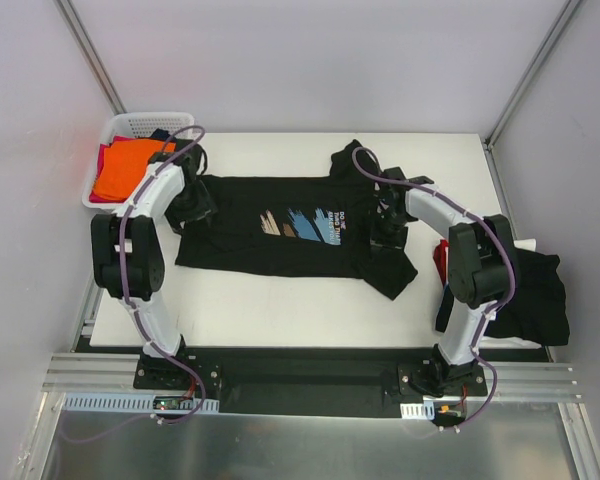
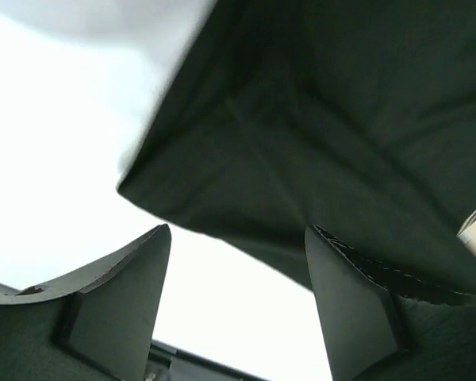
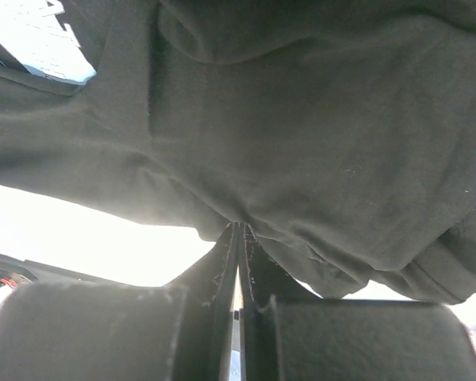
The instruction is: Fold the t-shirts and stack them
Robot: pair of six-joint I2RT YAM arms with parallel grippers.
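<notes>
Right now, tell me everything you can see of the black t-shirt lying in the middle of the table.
The black t-shirt looks like soft cloth, with a blue, tan and brown brush-stroke print and white lettering. It lies spread sideways on the table, hem left, sleeves right, rumpled there. The right gripper pinches a fold near the sleeves; the left gripper stands open at the hem.

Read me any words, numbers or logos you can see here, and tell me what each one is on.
White print on the black shirt, beside the brush strokes: too small to read.
White patch in the right wrist view, likely that same print: blurred, unreadable.
Nothing else carries text.
</notes>
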